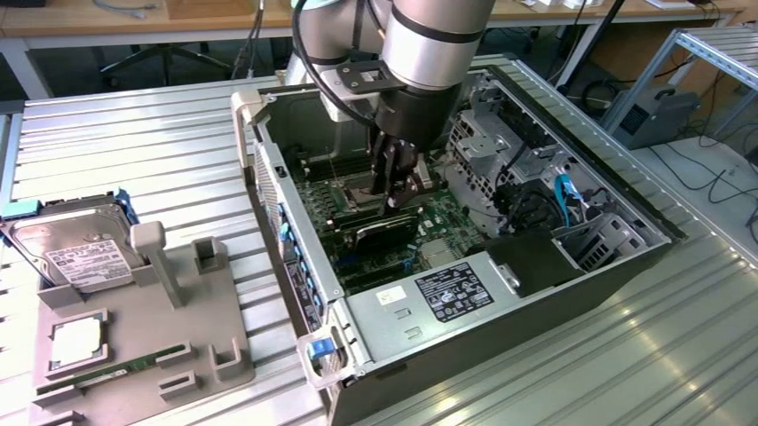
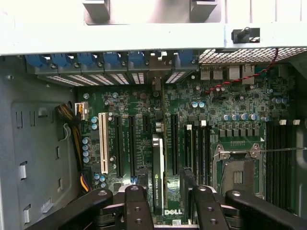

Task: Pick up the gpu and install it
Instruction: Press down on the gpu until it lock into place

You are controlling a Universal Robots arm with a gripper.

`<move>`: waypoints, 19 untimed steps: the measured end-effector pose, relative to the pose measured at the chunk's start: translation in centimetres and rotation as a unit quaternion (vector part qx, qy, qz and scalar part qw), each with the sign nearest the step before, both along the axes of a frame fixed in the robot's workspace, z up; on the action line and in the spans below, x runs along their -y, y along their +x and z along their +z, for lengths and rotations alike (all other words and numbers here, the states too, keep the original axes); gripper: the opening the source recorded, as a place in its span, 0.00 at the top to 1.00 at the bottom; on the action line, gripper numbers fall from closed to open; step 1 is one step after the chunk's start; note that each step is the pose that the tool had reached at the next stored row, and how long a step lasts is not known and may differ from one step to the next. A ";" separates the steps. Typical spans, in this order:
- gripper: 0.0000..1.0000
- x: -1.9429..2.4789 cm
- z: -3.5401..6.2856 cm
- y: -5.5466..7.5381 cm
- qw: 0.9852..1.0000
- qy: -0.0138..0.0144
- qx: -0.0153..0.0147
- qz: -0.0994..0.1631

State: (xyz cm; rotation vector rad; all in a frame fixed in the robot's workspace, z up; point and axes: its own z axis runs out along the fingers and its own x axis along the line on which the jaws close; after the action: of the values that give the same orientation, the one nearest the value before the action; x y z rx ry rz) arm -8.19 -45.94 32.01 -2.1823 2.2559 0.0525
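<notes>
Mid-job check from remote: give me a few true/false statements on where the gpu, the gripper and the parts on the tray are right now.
1. The gpu stands on edge in a motherboard slot. True.
2. The gripper hovers over the grey tray. False: it is inside the computer case, above the gpu.
3. The hard drive lies inside the case. False: it sits on the tray.
4. The gripper is open. True.

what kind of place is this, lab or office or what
Probably a robotics lab or test workbench: an open Dell computer case lies on a ribbed aluminium table, beside a grey parts fixture holding a hard drive.
</notes>
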 end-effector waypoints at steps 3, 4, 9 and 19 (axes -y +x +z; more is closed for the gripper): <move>0.60 0.00 0.00 0.0 1.000 0.000 0.000 0.000; 0.60 0.00 0.00 0.0 1.000 0.000 0.000 0.000; 0.60 0.00 0.00 0.0 1.000 0.000 0.000 0.000; 0.89 0.00 0.00 0.0 1.000 0.000 0.000 0.000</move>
State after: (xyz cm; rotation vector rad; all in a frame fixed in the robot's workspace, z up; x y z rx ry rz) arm -8.19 -45.94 32.01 -2.1823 2.2560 0.0525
